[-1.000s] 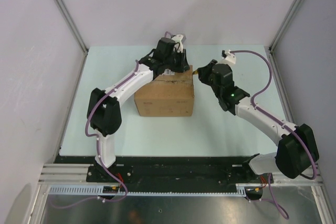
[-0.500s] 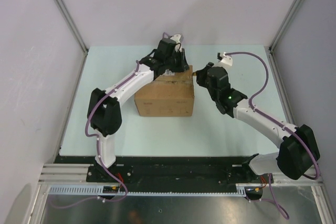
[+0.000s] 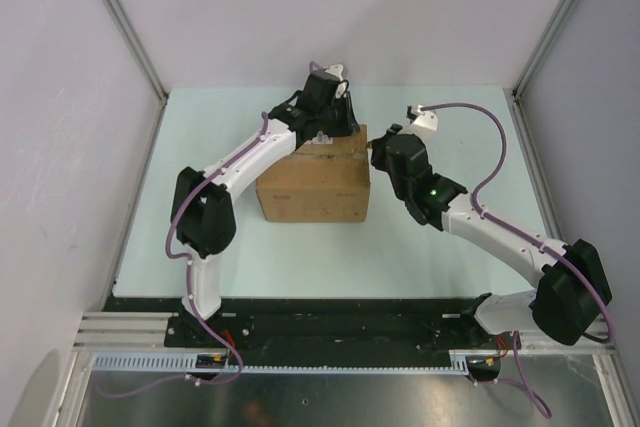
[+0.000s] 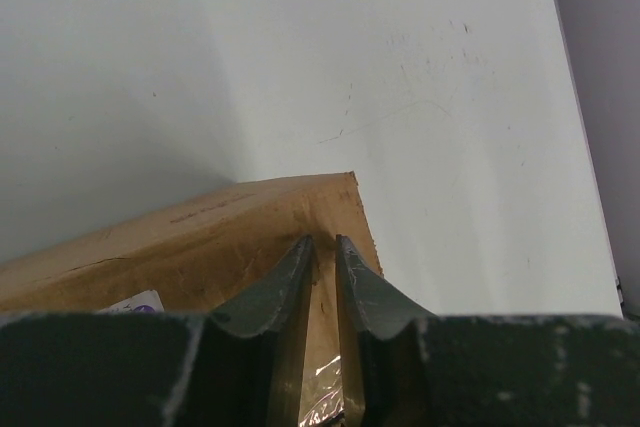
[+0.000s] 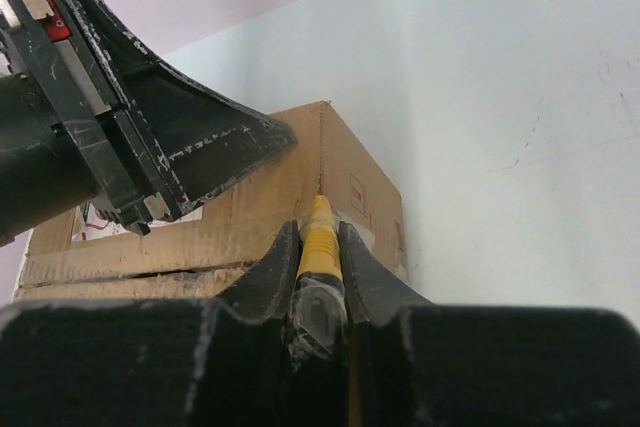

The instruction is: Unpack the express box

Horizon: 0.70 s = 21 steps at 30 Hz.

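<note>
Seen from above, the closed brown cardboard express box (image 3: 313, 187) sits mid-worktop (image 3: 200, 147) between both arms. Left wrist: the left gripper (image 4: 322, 245), narrowly parted, is poised over the taped top; whether it grips anything is unclear. Right wrist: the right gripper (image 5: 318, 237) pinches a yellow knife (image 5: 320, 219) at the box's top edge, near its white label (image 5: 90, 224).

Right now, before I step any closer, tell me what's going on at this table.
Two robot arms are working on a brown cardboard express box that sits on the table, its top flaps lying flat. The right gripper is clamped on a yellow utility knife, whose tip is at the box's upper edge. The left gripper is at the far end of the box top, jaws only slightly apart with nothing between them.
</note>
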### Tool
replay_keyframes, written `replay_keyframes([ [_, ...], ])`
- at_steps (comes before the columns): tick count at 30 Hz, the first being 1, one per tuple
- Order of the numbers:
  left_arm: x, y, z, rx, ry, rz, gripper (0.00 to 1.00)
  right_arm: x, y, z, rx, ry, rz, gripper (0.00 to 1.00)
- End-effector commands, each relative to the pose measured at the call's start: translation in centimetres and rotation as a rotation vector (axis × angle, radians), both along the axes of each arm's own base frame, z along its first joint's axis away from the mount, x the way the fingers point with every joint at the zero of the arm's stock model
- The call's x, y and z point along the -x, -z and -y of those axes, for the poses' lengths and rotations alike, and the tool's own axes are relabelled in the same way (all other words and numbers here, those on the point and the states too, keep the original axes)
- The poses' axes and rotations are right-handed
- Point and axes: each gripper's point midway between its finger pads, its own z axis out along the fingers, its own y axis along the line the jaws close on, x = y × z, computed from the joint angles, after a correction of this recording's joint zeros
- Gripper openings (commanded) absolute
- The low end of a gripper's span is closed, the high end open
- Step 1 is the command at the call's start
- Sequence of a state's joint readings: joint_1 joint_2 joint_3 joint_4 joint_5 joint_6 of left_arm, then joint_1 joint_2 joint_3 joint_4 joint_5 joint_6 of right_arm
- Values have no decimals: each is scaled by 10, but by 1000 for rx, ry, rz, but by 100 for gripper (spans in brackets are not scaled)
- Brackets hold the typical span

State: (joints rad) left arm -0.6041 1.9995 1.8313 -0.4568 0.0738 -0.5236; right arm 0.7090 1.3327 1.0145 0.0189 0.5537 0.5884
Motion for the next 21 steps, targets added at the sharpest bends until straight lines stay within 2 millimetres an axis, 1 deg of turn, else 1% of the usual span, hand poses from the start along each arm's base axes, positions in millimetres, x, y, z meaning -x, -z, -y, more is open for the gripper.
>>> replay_keyframes([
  [1,42,112,-43,-274,-40,-317,23,24,14,-1,76,-50,-53,0],
  [6,41,111,-43,-268,-36,-317,23,29,18,1,75,-58,-62,0],
  [11,40,112,-43,-266,-33,-320,22,36,30,3,86,-70,-88,0],
  [14,40,113,-45,-263,-35,-326,23,41,33,5,87,-69,-93,0],
  [21,37,113,-48,-261,-43,-328,23,49,33,7,90,-74,-91,0],
])
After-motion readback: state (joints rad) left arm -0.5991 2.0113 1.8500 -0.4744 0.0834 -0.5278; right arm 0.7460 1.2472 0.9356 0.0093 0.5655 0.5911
